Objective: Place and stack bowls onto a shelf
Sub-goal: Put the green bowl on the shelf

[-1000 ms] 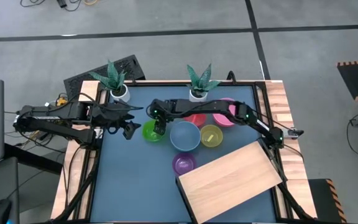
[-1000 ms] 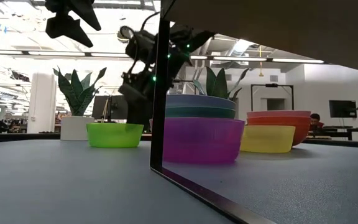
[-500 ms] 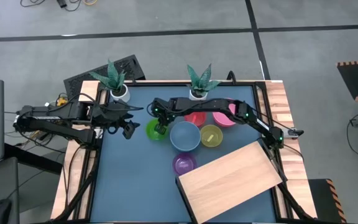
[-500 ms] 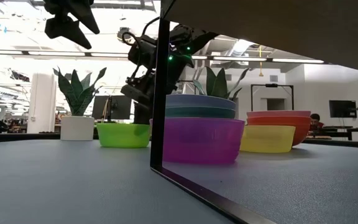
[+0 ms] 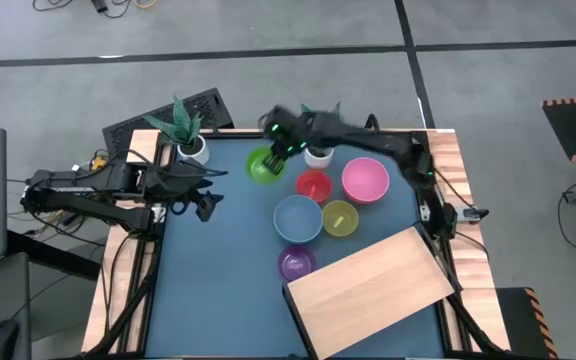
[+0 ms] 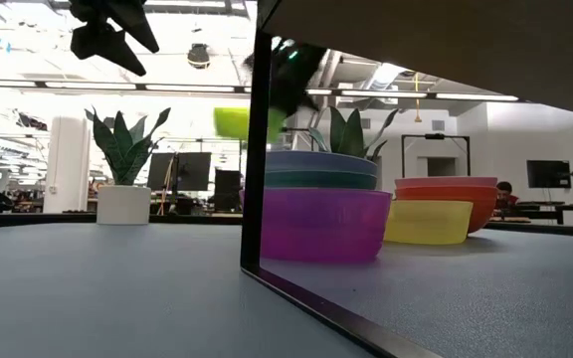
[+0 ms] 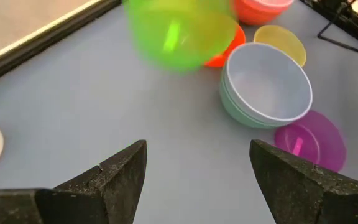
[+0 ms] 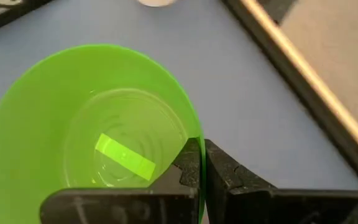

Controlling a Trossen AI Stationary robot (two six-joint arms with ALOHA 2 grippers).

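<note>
My right gripper (image 8: 202, 146) is shut on the lime green bowl (image 8: 92, 130), which hangs in the air over the table's far middle (image 5: 263, 165), close to a white plant pot (image 5: 318, 154). On the table stand a red bowl (image 5: 313, 186), a pink bowl (image 5: 365, 180), a light blue bowl (image 5: 298, 218) nested in a darker one, a yellow-green bowl (image 5: 340, 218) and a purple bowl (image 5: 296, 263). The shelf (image 5: 373, 290) lies flat at the near right. My left gripper (image 5: 205, 205) waits open above the table's left side. My right gripper pinches the lime green bowl's rim (image 8: 196, 132) between its two fingers, one finger (image 8: 188, 163) inside the bowl and the other (image 8: 224, 171) outside the wall. The bowl is lifted clear of the table (image 6: 232, 121) and hangs from that one spot on its rim.
Two white plant pots (image 5: 194, 148) stand along the far edge, one right beside the lifted bowl. Wooden rails (image 5: 446, 160) run along the table's sides. Bare blue tabletop (image 5: 218, 280) lies at the near left.
My right gripper, which stood at the lime green bowl on the table, has nudged it a little toward the right, then risen and swung toward the far edge with it. The bowl has gone from resting on the table to hanging well clear of it.
</note>
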